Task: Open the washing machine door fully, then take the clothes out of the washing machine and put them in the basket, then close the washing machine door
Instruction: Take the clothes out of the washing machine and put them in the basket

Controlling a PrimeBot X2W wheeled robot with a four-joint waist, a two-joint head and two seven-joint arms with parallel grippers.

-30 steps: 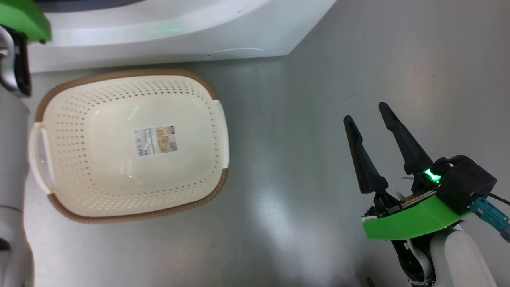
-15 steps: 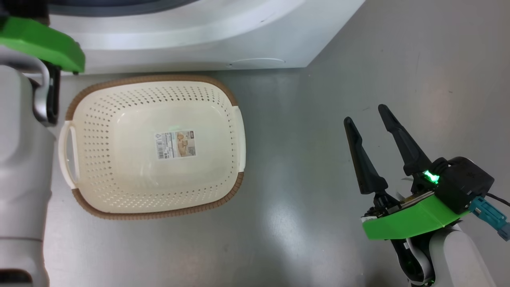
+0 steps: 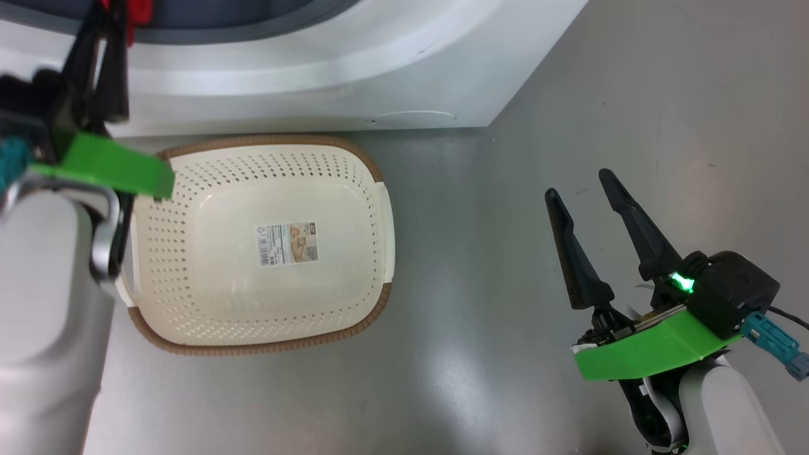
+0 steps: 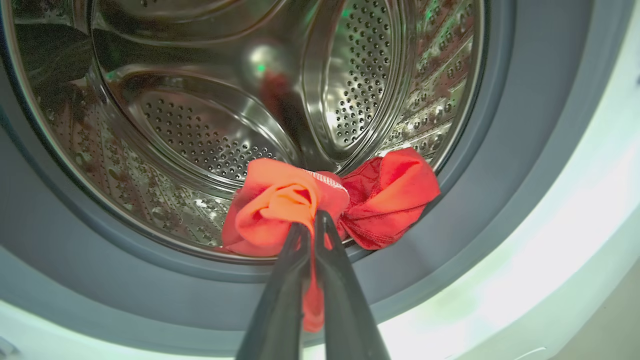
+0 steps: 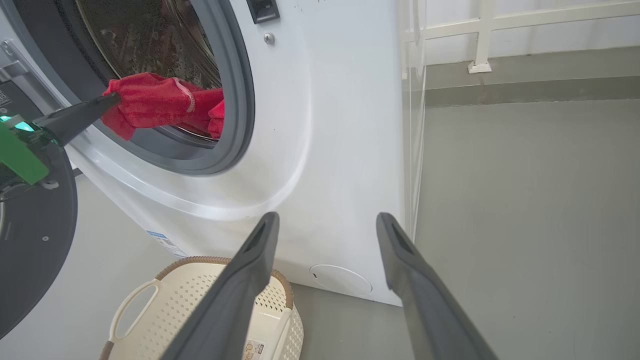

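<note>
Two dark fingers of the left gripper are pressed together on the clothes. The clothes are a bunched red bundle at the lower lip of the drum, lying across its steel edge and the grey rubber ring of the washing machine. Some fabric hangs down between the fingers below their tips. The rest spreads to either side of the tips, so its long axis runs across the gripper's line. A strip of pale stitching shows just beyond the tips.

Ahead of this gripper the drum is open and deep, with bare perforated steel above and on both sides of the cloth. Below and behind it the basket stands mouth up on the floor, close to the machine's front. The basket's long axis lies roughly along that front. In the head view the left arm covers the basket's left handle and corner.

The washing machine door is swung open beside that arm and cut off by the frame edge, so how far it is open is hard to judge.

The right gripper hangs with its fingers spread wide and nothing between them. It is well apart from the basket, with bare floor all round it.

Whatever cloth lies behind the bundle cannot be made out.
</note>
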